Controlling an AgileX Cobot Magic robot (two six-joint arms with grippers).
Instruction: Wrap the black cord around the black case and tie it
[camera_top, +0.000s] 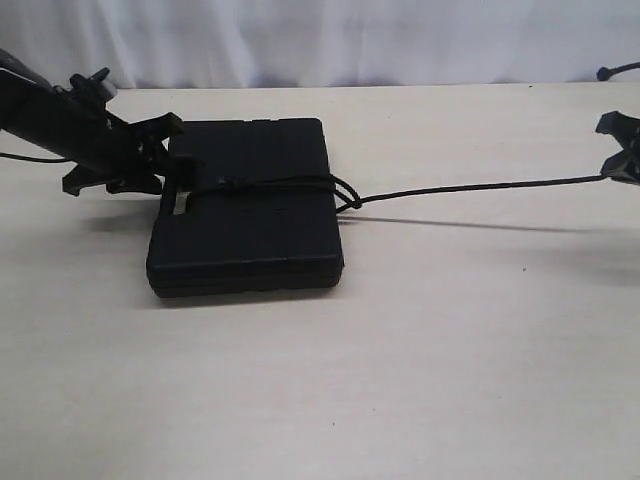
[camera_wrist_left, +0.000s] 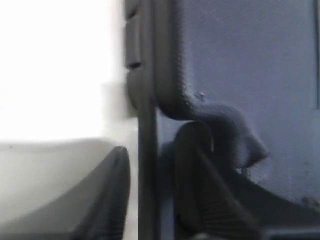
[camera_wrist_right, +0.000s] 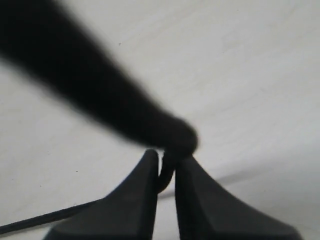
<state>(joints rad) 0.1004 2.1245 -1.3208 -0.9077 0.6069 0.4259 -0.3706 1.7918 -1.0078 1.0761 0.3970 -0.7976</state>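
The black case (camera_top: 250, 215) lies flat on the table, left of centre. The black cord (camera_top: 270, 184) crosses its top, bunches into a knot at the case's right edge (camera_top: 350, 196), then runs taut to the right. My right gripper (camera_top: 620, 165) is shut on that far end; in the right wrist view the cord (camera_wrist_right: 167, 172) is pinched between the tips of the gripper (camera_wrist_right: 167, 160). My left gripper (camera_top: 172, 172) sits at the case's handle end. In the left wrist view, this gripper (camera_wrist_left: 152, 165) straddles the case's handle bar (camera_wrist_left: 146, 150) with gaps on both sides.
The pale table (camera_top: 450, 350) extends in front of and to the right of the case. A white curtain (camera_top: 350, 40) hangs behind the table's far edge. A thin dark line (camera_wrist_right: 45, 218) lies on the table below the right gripper.
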